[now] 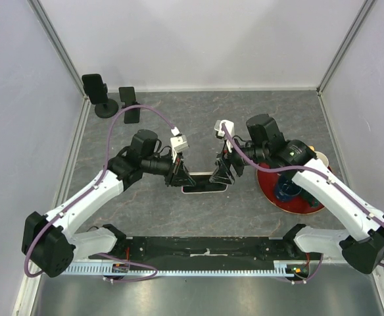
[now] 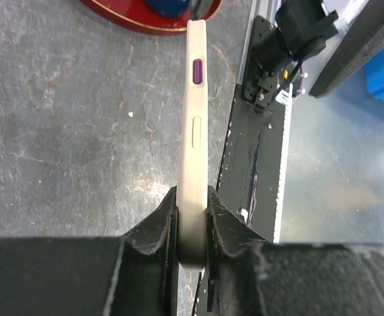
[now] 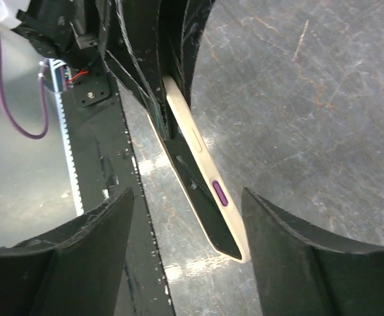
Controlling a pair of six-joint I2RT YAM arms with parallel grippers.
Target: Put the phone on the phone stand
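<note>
phone: cream-cased phone (image 1: 204, 185) with a purple side button, near the middle of the bench (image 1: 198, 125), between the two pincers; the left wrist view shows it edge-on
left pincer: left pincer (image 2: 192, 212) clamped narrow on one end of the phone, fingers (image 2: 160, 227) pressed against both flat faces
right pincer: right pincer (image 3: 189, 220) wide; its fingers (image 3: 106, 227) stand either side of the phone's other end, with a gap on both sides and no contact seen
phone height: lifted well clear of the bench
stand: black phone stand (image 1: 104, 100) with a round base in the far left corner, well apart from the phone; nothing seen on its cradle
second dark thing: upright black object (image 1: 129, 104) just beside the stand; another stand or something else, cannot tell
other items: red plate (image 1: 304, 204) on the right side under the right arm, something blue on it
done: phone gripped by the left pincer, judged ready to carry
left: carry it to the far left corner, line it up with the cradle, set it down, let go; judged early in the task
right arm's part: looks about to either help or back away, unclear which
writing: none readable; no brand or label visible on the phone, stand or arms
</note>
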